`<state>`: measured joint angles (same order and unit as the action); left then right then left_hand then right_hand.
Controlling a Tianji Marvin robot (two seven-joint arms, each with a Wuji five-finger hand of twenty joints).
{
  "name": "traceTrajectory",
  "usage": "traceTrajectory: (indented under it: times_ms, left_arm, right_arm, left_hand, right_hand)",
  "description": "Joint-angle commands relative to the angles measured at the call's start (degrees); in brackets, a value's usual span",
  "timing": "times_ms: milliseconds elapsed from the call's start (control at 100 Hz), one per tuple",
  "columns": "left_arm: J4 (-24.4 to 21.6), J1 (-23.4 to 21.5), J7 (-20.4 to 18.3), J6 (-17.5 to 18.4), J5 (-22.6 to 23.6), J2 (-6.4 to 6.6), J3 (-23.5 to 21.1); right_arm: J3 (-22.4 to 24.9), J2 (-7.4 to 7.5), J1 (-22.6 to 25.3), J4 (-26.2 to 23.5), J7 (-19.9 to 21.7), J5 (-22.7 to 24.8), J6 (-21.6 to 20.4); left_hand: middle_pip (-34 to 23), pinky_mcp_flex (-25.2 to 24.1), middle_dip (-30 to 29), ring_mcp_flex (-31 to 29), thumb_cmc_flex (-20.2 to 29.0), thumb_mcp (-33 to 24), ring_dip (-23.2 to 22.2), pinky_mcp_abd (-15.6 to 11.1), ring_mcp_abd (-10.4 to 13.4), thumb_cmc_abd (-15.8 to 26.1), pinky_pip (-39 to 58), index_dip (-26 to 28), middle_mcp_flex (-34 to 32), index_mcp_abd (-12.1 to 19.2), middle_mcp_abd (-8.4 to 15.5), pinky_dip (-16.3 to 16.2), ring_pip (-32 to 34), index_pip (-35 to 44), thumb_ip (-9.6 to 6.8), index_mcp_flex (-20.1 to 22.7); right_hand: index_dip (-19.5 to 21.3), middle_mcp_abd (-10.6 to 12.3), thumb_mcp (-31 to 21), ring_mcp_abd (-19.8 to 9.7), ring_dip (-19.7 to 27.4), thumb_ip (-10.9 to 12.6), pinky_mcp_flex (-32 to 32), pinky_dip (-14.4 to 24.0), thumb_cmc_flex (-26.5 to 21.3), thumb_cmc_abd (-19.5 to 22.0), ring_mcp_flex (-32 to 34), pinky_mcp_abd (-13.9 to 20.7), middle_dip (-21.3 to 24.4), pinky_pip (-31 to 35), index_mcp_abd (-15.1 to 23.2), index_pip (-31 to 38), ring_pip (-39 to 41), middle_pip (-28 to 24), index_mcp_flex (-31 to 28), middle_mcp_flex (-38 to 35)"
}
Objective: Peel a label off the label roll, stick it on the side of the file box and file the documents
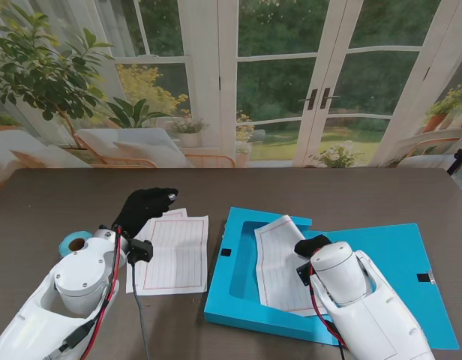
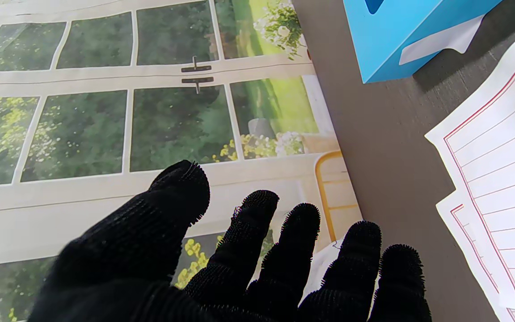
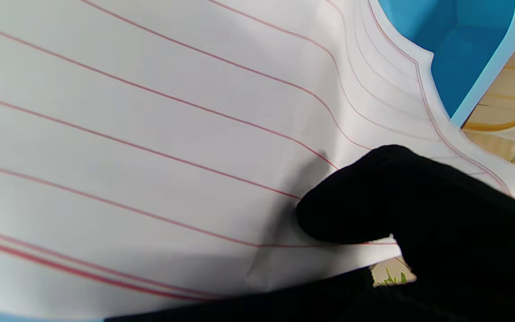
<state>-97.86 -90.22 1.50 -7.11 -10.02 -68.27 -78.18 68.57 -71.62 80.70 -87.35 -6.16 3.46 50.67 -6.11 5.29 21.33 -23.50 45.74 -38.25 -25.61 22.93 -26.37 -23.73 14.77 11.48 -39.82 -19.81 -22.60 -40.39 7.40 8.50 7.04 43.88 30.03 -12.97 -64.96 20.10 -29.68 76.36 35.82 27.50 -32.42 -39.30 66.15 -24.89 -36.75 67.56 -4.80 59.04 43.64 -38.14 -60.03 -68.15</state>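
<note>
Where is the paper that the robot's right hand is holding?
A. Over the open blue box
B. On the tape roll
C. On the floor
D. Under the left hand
A: the right hand grips a lined paper that lies bent over the tray of the open blue box, as the right wrist view also shows.

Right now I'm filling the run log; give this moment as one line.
left hand: open, over loose sheets | right hand: shut on lined sheet, in file box | label roll: left of sheets
</note>
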Motion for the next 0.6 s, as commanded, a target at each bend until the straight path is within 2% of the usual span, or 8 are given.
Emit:
traceTrajectory:
  times_ms: [0, 100, 190, 300, 440, 460, 520, 590]
  left_arm:
    - [-0.23, -0.15, -1.07, -0.26, -0.22, -0.07, 0.07]
    - [-0.30, -0.22, -1.18, -0.42, -0.22, -0.05, 0.03]
    - [-0.38, -0.32, -1.17, -0.51, -0.20, -0.05, -0.04]
    - [-0.51, -0.47, -1.18, -0.62, -0.30, -0.05, -0.15]
    - [-0.71, -0.69, -1.01, -0.83, -0.63, -0.11, -0.24]
    - [-0.74, -0.72, -0.99, -0.87, -0.67, -0.12, -0.25]
    - [-0.83, -0.81, -0.95, -1.00, -0.79, -0.14, -0.27]
    - [-0.89, -0.88, -0.90, -1.08, -0.91, -0.16, -0.28]
  right_arm:
    - [-0.43, -0.84, -0.62, 0.61, 0.60, -0.23, 0.87]
    - [-0.71, -1.55, -1.46, 1.55, -0.39, -0.58, 2.10]
    - [-1.52, -1.19, -2.32, 2.26, 0.75, 0.24, 3.29]
    - [-1.68, -1.33, -3.04, 2.85, 1.56, -0.05, 5.24]
    - [-1.82, -1.71, -3.72, 3.64, 1.93, -0.02, 7.27]
    - [-1.36, -2.15, -3.67, 3.84, 2.72, 0.83, 7.38]
    - [1.93, -4.87, -2.96, 4.20, 8.13, 8.36, 7.47]
    - [3.87, -6.63, -2.45, 4.27, 10.97, 12.57, 7.49]
  left_hand:
    - [0.27, -0.69, -0.53, 1.06, -1.61, 1.46, 0.02, -1.68, 0.65, 1.24, -1.24, 0.39, 1.14, 1.33, 0.54, -1.24, -0.94, -0.42, -2.27, 0.79]
    - [0.17, -0.72, -0.45, 1.06, -1.59, 1.53, 0.00, -1.62, 0.62, 1.32, -1.31, 0.45, 0.93, 1.14, 0.30, -1.32, -0.95, -0.35, -2.29, 0.97]
    - [0.10, -0.72, -0.35, 1.08, -1.55, 1.57, -0.02, -1.64, 0.52, 1.35, -1.37, 0.49, 0.82, 0.99, 0.05, -1.39, -0.97, -0.33, -2.32, 1.06]
    - [-0.04, -0.78, -0.21, 1.06, -1.69, 1.66, -0.03, -1.57, 0.16, 1.56, -1.46, 0.55, 0.49, 0.85, -0.11, -1.44, -0.97, -0.26, -2.32, 1.23]
    - [-0.16, -0.81, -0.02, 1.04, -1.78, 1.83, -0.04, -1.56, 0.14, 1.72, -1.56, 0.64, 0.17, 0.74, -0.38, -1.47, -0.97, -0.19, -2.31, 1.44]
    - [-0.17, -0.82, 0.01, 1.03, -1.78, 1.84, -0.04, -1.57, 0.14, 1.81, -1.58, 0.66, 0.13, 0.68, -0.43, -1.47, -0.97, -0.17, -2.32, 1.50]
    - [-0.19, -0.85, 0.09, 1.02, -1.76, 1.88, -0.05, -1.50, 0.07, 1.76, -1.62, 0.70, 0.05, 0.63, -0.58, -1.48, -0.96, -0.14, -2.33, 1.62]
    - [-0.20, -0.91, 0.17, 1.06, -1.72, 1.91, -0.05, -1.52, 0.03, 1.92, -1.67, 0.73, 0.00, 0.60, -0.65, -1.50, -0.98, -0.13, -2.34, 1.68]
  right_hand:
    - [-1.79, 0.29, -0.61, -0.27, 0.40, -0.78, -8.68, -1.04, 1.27, 2.92, 0.19, 1.66, 0.65, 3.01, 3.39, 3.46, 1.41, -1.29, 1.63, 0.90]
    - [-4.19, 0.34, 1.37, -0.65, 0.63, -3.30, -8.73, -1.25, 3.41, 2.46, 0.24, 1.72, 0.79, 3.28, 3.39, 5.62, 1.45, -1.37, 3.29, 0.93]
    - [-4.85, 1.37, 3.85, -2.15, 0.74, -5.39, -8.84, -1.36, 4.46, 0.94, -0.55, 2.72, 0.54, 3.45, 4.15, 6.94, 1.19, -1.53, 6.75, 2.67]
    - [-5.94, 1.17, 6.10, -3.02, 0.48, -7.87, -10.20, -1.22, 5.74, -0.11, -2.85, 3.39, 0.52, 3.44, 1.73, 9.30, 1.75, -3.22, 12.68, 6.69]
    - [-7.89, 0.58, 7.14, -3.31, 0.51, -10.28, -11.89, -0.74, 7.51, 0.76, -5.27, 3.57, 1.82, 3.12, -0.69, 10.46, 3.00, -5.17, 16.96, 10.72]
    - [-8.03, 0.50, 7.37, -3.30, 0.53, -10.62, -12.18, -0.69, 7.82, 0.99, -5.72, 3.64, 1.94, 3.05, -0.99, 10.32, 3.05, -5.30, 17.51, 11.32]
    - [-8.37, 0.25, 7.75, -3.56, 0.55, -11.56, -12.92, -0.51, 8.58, 1.74, -6.96, 3.91, 2.27, 2.87, -1.79, 9.84, 3.35, -5.79, 19.11, 13.29]
    - [-8.77, 0.23, 7.74, -3.82, 0.62, -12.03, -13.27, -0.19, 9.07, 2.85, -8.02, 4.28, 2.63, 2.95, -2.09, 9.40, 3.71, -6.43, 20.32, 14.79]
